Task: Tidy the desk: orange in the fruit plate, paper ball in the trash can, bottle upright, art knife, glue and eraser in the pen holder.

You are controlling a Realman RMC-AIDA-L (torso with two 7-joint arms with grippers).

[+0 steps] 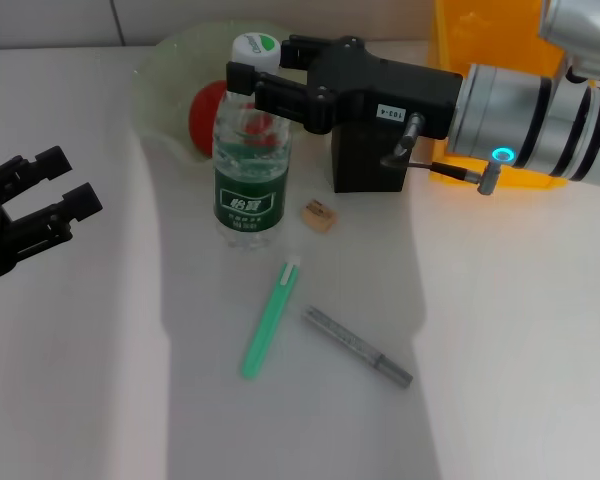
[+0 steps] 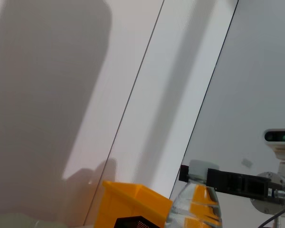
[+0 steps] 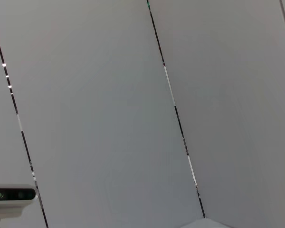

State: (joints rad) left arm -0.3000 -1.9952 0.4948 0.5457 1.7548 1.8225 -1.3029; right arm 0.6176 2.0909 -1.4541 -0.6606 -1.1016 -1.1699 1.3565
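**Bottle upright, right gripper at its neck**

The bottle (image 1: 248, 160) is upright at the white bench (image 1: 500, 330), a small clear plastic one with a dark green label and a white cap marked green. The right gripper (image 1: 252, 88) reaches in from the right at shoulder height; its black fingers (image 1: 280, 100) sit on either side of the neck just below the cap, though whether they clamp it cannot be told. Behind the bottle the red-orange orange (image 1: 206, 112) lies in the pale-green fruit plate (image 1: 170, 70) at the far side. The black pen holder (image 1: 365, 160) stands just right of the bottle, under the right arm, with the yellow-orange trash can (image 1: 460, 40) behind it. The tan eraser (image 1: 319, 214) lies near the bottle's base, to its right. Nearer, a green pen-like stick (image 1: 269, 320) and a grey bar-shaped tool (image 1: 357, 346) lie flat, apart from each other. The left gripper (image 1: 55, 195) hovers at the far left with its fingers spread, holding nothing
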